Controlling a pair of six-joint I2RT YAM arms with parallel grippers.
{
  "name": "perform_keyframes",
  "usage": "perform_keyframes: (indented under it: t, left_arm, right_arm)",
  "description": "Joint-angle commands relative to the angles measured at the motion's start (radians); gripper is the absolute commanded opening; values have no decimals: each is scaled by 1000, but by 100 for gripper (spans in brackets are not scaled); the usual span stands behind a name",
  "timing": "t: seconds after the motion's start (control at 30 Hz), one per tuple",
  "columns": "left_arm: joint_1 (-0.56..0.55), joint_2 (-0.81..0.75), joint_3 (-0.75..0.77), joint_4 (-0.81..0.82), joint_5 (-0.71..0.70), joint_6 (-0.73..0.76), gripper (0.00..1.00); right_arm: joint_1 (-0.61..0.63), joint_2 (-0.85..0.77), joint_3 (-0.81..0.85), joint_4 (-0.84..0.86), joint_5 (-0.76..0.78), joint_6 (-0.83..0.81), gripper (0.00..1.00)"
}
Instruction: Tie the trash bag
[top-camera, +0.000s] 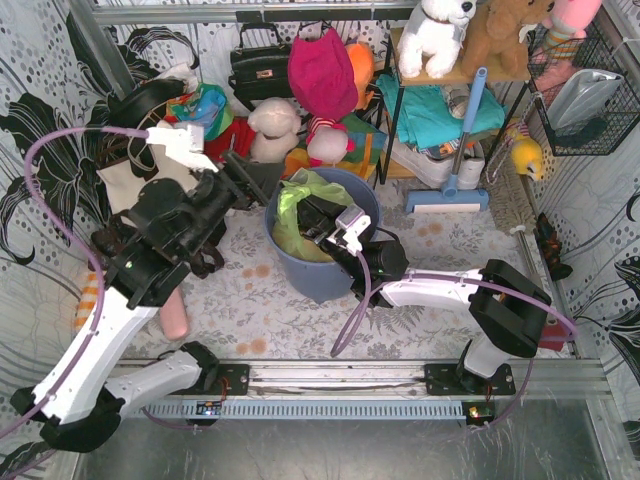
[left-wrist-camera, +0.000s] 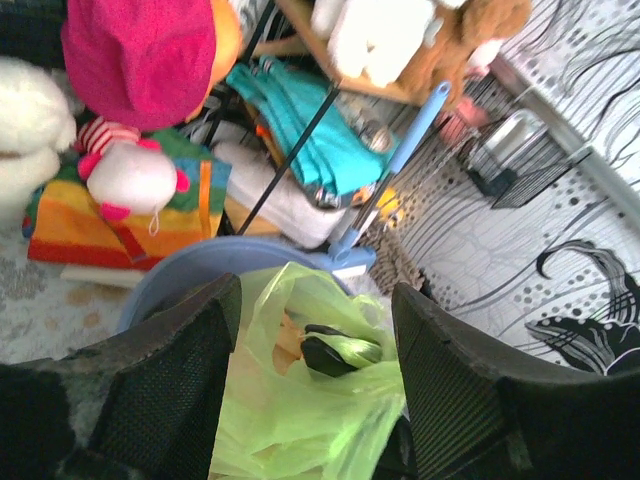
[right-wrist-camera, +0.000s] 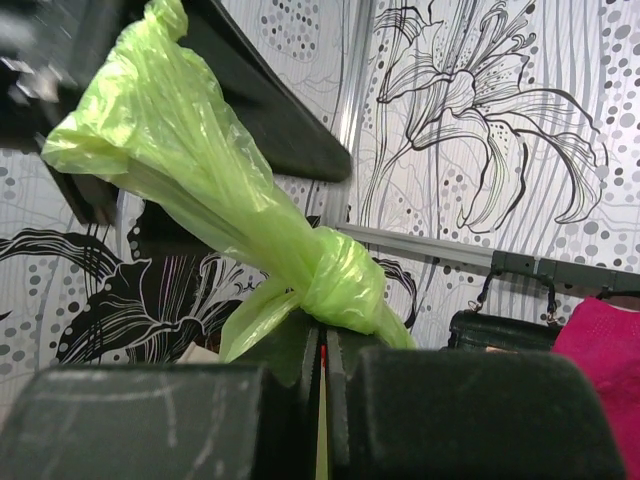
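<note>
The left arm (top-camera: 110, 340) rises from its base and stretches forward toward the left side of the blue-grey bin (top-camera: 330, 275), its black wrist held high and pointing about level across the rim. The right arm (top-camera: 440, 290) lies lower, folded at the elbow and reaching across to the bin from its right side, wrist tipped over the opening.

The trash bag (top-camera: 295, 215) sits inside the bin, its lime-green plastic bunched up above the rim on the side nearest the left arm. From the right wrist you can see the neck drawn into a tight knot (right-wrist-camera: 345, 285), with a crumpled tail running up and away from it.

The right gripper (top-camera: 318, 225) is clenched, jaws pressed together on a strip of the green plastic just below the knot. The left gripper (left-wrist-camera: 312, 295) stands wide apart over the bin, one finger (left-wrist-camera: 170, 390) on each side of the bag's top. The plastic sits in the gap between them. From these views I cannot tell whether either pad touches it, and it grips nothing that I can see.
</note>
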Motion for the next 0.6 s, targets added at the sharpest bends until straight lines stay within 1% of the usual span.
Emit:
perform_keyframes:
  t: [0.0, 0.13, 0.33, 0.47, 0.57]
  left_arm:
    - [-2, 44, 16, -23, 2, -34, 69]
    - [-2, 64, 23, -54, 15, -34, 65]
    - [0, 65, 16, -60, 47, -40, 54]
    - [1, 65, 11, -62, 81, -45, 54]
    - [2, 69, 5, -66, 98, -47, 50]
  right_arm:
    - [-1, -1, 30, 105, -25, -22, 0]
    - [-2, -1, 30, 105, -28, -26, 0]
    - [-2, -4, 29, 106, -28, -30, 0]
    - [-2, -4, 30, 105, -26, -37, 0]
    - [-1, -5, 30, 106, -26, -36, 0]
